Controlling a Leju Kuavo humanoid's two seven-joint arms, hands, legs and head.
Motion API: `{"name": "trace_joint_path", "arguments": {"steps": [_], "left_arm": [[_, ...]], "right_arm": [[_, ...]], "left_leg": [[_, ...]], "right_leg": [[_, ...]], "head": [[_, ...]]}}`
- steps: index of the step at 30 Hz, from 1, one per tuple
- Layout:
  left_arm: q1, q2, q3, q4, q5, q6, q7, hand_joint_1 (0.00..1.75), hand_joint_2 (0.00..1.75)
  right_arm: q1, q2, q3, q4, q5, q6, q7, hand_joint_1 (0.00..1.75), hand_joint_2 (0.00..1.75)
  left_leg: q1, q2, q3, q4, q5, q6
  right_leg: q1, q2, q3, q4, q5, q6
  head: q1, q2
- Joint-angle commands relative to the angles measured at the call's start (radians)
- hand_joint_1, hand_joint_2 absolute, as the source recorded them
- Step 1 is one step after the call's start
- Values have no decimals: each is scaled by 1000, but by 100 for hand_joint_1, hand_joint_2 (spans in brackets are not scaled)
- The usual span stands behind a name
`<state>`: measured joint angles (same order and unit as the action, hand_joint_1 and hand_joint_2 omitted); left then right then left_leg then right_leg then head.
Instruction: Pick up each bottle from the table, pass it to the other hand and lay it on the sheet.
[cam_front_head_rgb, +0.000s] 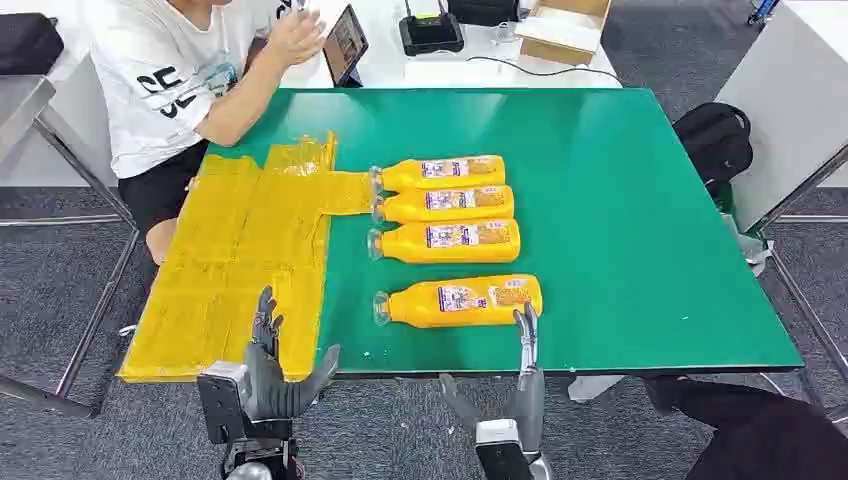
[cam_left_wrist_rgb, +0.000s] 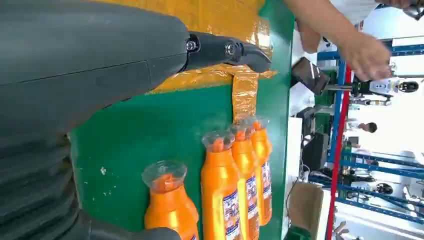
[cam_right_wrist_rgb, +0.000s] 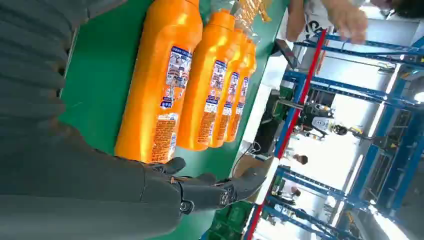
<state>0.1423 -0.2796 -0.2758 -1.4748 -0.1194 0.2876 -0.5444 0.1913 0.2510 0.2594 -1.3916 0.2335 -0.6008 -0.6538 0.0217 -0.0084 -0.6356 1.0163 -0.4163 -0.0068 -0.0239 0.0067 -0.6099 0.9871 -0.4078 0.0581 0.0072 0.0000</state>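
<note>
Four orange bottles lie in a row on the green surface (cam_front_head_rgb: 620, 200), the nearest bottle (cam_front_head_rgb: 460, 301) just ahead of our right robot hand (cam_front_head_rgb: 524, 385), whose fingers are spread and holding nothing. Our left robot hand (cam_front_head_rgb: 272, 375) waits open too, over the near edge of the yellow sheet (cam_front_head_rgb: 235, 260). Nothing is on that sheet, so we judge all four remain.

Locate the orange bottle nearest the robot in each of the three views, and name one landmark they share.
Head view: the nearest bottle lies apart from the other three, just beyond the right hand.
Left wrist view: it is the first bottle in the row, clear cap toward the camera.
Right wrist view: it is the largest bottle, base beside the hand.
Shared landmark: the green table.
</note>
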Motion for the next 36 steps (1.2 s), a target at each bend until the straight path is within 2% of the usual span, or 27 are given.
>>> {"name": "trace_joint_path", "arguments": {"steps": [1,3,4,10,13,15,16,17,19,22,23,24,25,26,36], "left_arm": [[-11,15,3,49,2,3,4,0,175],[-11,15,2,49,3,3,5,0,175],[-11,15,2,49,3,3,5,0,175],[-10,16,3,49,3,3,5,0,175],[-11,17,5,47,4,4,4,0,175],[-11,20,8,43,2,4,1,0,175],[-13,23,10,39,-1,3,-2,0,175],[-16,26,13,36,-7,1,-5,0,175],[-25,29,29,27,-44,10,-22,0,175],[-27,28,34,23,-50,7,-20,0,175],[-27,28,34,23,-50,7,-20,0,175],[-28,28,36,21,-68,17,-29,0,175],[-37,26,46,17,-86,27,-39,0,175],[-46,30,50,15,-95,29,-44,0,175],[-62,30,59,17,-101,29,-47,0,175]], "right_arm": [[-11,-5,-8,31,-4,3,2,0,175],[-11,-6,-8,30,-3,3,5,0,175],[-11,-6,-8,30,-3,3,5,0,175],[-12,-7,-9,29,-3,2,5,0,175],[-12,-8,-9,24,5,0,5,0,175],[-10,-18,-2,14,33,-19,5,0,175],[-11,-28,4,-4,64,-33,15,0,175],[-15,-41,9,-27,102,-37,36,0,175],[-36,-80,6,-89,226,-16,148,0,175],[-41,-85,-6,-105,232,1,167,0,175],[-41,-85,-6,-105,232,1,167,0,175],[-48,-96,-5,-102,277,-4,172,0,175],[-68,-119,-10,-115,341,16,230,0,175],[-86,-138,-15,-136,389,34,266,0,175],[-116,-145,-40,-150,416,34,284,0,175]], "left_leg": [[0,1,4,-1,-1,1],[0,1,8,-2,-3,2],[0,1,4,-1,-1,1],[0,1,9,-2,-3,2],[0,1,4,-1,-1,1],[0,1,9,-2,-3,2],[0,1,4,-1,-1,1],[0,1,6,-1,-2,1],[0,1,7,-1,-2,2],[-1,1,2,-1,-1,1],[0,2,6,-1,-2,2],[0,1,3,-1,-1,1],[0,1,6,-1,-2,2],[0,1,3,-1,-1,1],[0,1,4,-1,-1,1]], "right_leg": [[0,0,3,-1,-1,-2],[1,0,8,-2,-2,-4],[0,0,4,-1,-1,-2],[1,0,8,-2,-2,-4],[0,0,4,-1,-1,-2],[1,0,8,-2,-2,-4],[0,0,4,-1,-1,-2],[1,0,6,-2,-2,-3],[1,0,7,-2,-2,-3],[0,0,2,-1,0,-1],[1,0,5,-1,-1,-3],[0,0,3,-1,0,-2],[1,0,6,-1,-1,-3],[0,0,3,-1,-1,-2],[0,0,4,-1,-1,-2]], "head": [[0,0],[0,0],[0,0],[0,0],[0,0],[0,0],[0,0],[0,0],[0,0],[0,0],[0,0],[0,0],[0,0],[0,0],[0,0]]}}
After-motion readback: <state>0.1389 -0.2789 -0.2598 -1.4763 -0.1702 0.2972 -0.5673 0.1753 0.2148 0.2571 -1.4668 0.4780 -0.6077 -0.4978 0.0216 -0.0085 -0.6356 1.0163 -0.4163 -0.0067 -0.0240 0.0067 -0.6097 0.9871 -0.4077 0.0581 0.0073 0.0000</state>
